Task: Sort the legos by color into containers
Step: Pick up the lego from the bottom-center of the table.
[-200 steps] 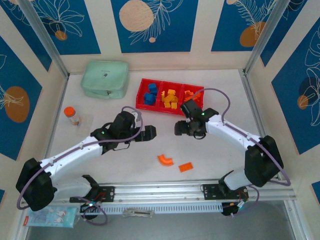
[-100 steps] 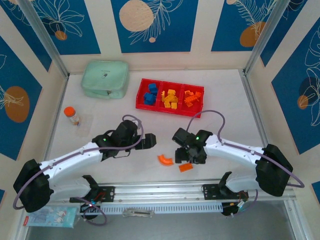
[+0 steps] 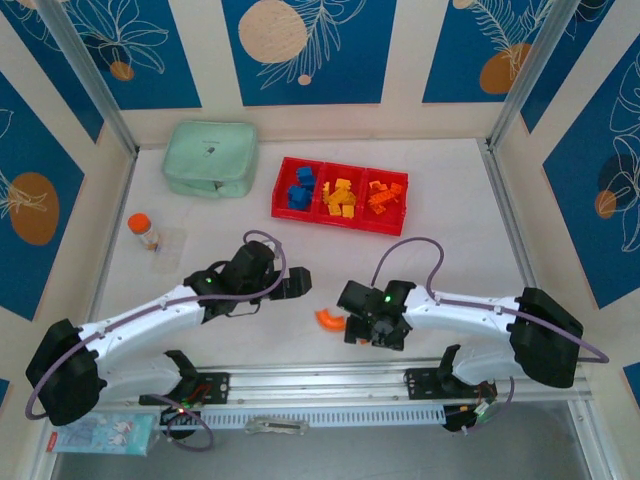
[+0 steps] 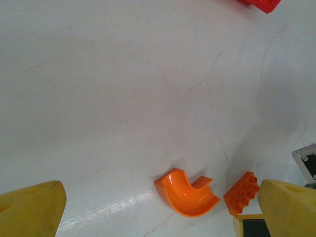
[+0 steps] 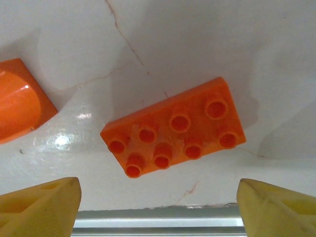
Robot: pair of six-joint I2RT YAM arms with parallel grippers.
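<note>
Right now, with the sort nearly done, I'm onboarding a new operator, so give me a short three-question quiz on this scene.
1. True or false: the right claw is shut on the studded orange brick.
2. In the top view, which compartment of the red tray holds the orange legos? A left, B middle, C right.
3. How many legos lie loose on the table?
Key: 1 false, it is open. 2 C. 3 two, the brick and the orange arch.
</note>
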